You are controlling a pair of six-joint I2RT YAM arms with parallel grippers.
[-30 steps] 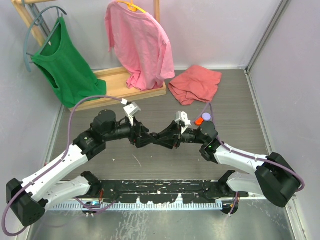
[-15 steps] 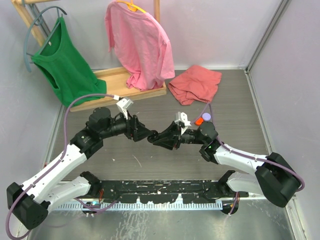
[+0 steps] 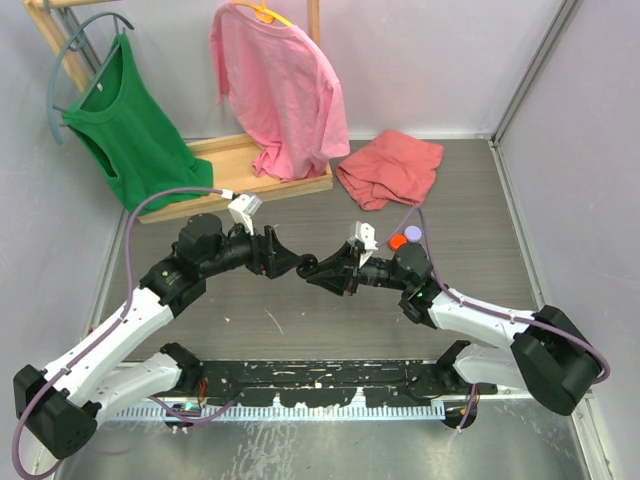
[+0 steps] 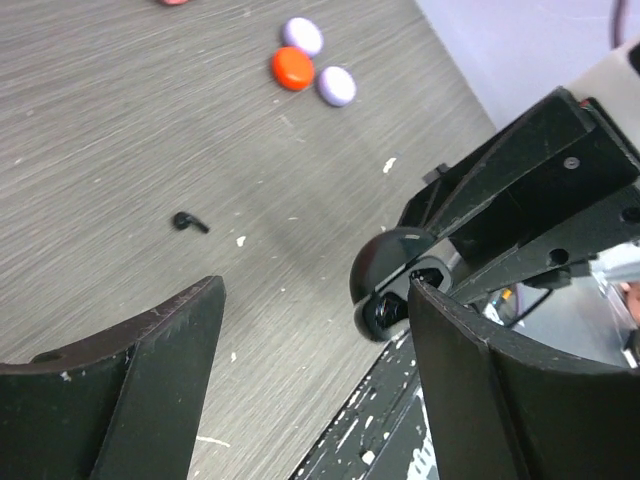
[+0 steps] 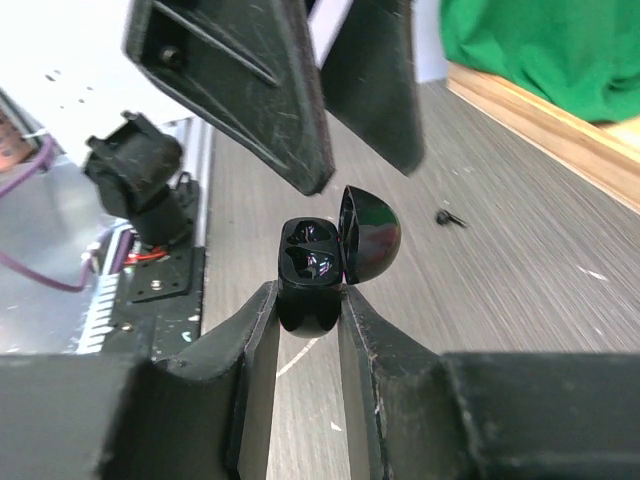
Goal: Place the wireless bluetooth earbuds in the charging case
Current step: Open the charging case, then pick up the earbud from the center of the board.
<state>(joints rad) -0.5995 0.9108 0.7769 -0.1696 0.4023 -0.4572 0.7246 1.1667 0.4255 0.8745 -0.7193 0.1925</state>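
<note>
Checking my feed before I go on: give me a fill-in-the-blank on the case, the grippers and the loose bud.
The right gripper is shut on the charging case, whose lid stands ____. The left gripper holds ____. The loose earbud on the table is coloured ____. Missing: open; nothing; black.

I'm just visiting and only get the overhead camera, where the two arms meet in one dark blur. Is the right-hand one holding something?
Observer: Yes. Its wrist camera shows the right gripper shut on a small black charging case, lid flipped open.
Operator: And the left one?
Observer: The left gripper is open and empty, close beside the case.
Operator: Any earbuds around?
Observer: One black earbud lies on the table, seen from the left wrist.
</note>
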